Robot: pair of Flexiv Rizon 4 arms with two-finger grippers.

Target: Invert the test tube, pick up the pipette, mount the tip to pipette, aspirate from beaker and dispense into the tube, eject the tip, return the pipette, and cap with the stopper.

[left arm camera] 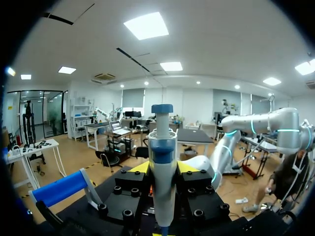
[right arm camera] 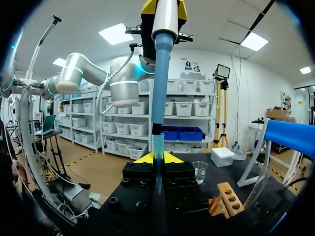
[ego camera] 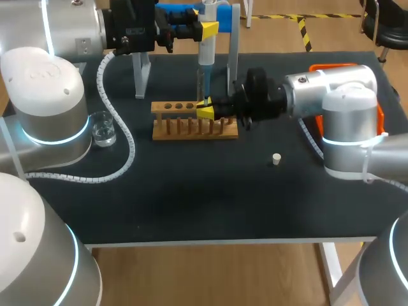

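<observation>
My left gripper is shut on the white and blue pipette, holding it upright over the wooden rack. In the left wrist view the pipette stands between the yellow fingertips of that gripper. My right gripper comes in from the right at the rack's upper edge, shut on the clear blue pipette tip. Above this gripper the pipette hangs with its blue lower end reaching down into the tip's mouth. The beaker stands left of the rack. The small white stopper lies on the mat to the right.
The pipette stand with its blue bar and grey legs rises behind the rack. An orange object sits behind my right arm. From the right wrist, the beaker and the rack end lie beside the gripper.
</observation>
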